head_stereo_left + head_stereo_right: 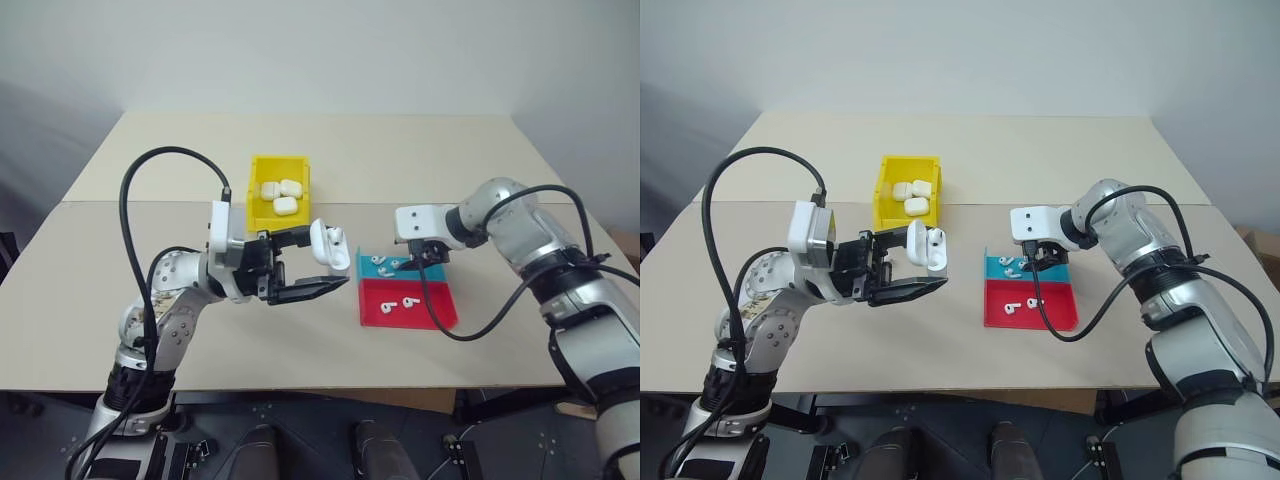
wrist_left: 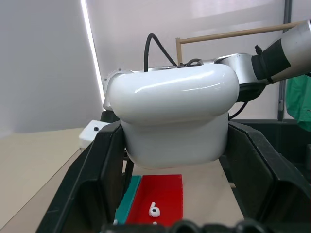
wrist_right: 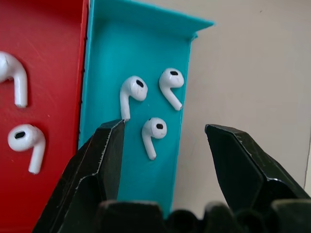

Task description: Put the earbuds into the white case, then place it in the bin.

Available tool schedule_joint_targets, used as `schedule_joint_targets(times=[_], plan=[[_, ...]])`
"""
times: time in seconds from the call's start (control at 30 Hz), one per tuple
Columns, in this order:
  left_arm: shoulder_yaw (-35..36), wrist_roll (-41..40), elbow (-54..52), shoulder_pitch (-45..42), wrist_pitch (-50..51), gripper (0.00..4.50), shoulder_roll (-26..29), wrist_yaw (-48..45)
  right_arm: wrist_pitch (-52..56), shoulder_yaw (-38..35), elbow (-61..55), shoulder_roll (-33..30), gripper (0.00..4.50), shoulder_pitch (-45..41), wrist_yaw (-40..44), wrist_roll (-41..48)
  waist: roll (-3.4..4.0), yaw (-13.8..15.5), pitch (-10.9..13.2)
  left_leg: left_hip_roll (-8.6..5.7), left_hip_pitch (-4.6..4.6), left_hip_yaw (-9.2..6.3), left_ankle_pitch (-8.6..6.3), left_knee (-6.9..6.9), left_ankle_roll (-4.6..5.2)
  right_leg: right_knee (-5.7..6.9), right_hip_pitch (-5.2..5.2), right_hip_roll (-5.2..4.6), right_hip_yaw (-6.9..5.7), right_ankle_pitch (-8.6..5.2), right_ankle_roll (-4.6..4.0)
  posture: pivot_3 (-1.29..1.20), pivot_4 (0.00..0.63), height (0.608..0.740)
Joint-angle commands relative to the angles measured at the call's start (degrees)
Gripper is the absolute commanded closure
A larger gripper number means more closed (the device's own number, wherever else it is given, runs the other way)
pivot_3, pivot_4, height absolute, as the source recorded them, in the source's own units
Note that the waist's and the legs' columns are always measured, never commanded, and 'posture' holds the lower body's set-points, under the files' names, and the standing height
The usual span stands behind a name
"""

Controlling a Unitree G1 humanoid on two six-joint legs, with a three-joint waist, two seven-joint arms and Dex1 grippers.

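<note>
Head stereo pair looks down over table (image 1: 400, 150); wrist cams close, both showing red tray (image 3: 43, 53).

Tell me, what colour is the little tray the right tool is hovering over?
Teal, beside a red tray; clearest in the right wrist view.

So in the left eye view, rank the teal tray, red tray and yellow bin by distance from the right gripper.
1. Teal tray, directly under the right gripper.
2. Red tray, adjoining the teal one, on the robot's side.
3. Yellow bin, far off to the left.
</note>
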Motion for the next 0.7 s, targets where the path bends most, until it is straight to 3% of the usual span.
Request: schedule_joint_targets(times=[0.03, 0.7], plan=[[1.7, -0.3, -3.4, 0.7, -0.6, 1.64, 0.9, 1.2, -5.2, -1.1, 5.8, 1.4, 2.2, -3.2, 0.6, -2.7, 0.0, -0.1, 0.0, 0.0, 0.02, 0.0, 0.0, 0.0, 0.0, 0.02, 0.0, 0.0, -0.01, 0.0, -0.01, 0.0, 0.15, 0.74], [2.7, -1.2, -6.5, 2.6, 0.0, 1.64, 3.1, 3.5, -14.1, -2.1, 22.8, 9.5, 2.2, -6.2, -5.2, -11.6, 0.03, -0.3, 0.0, 0.01, 0.11, -0.01, 0.0, 0.0, -0.01, 0.1, 0.05, 0.01, -0.01, 0.02, -0.04, 0.0, 0.15, 0.74]])
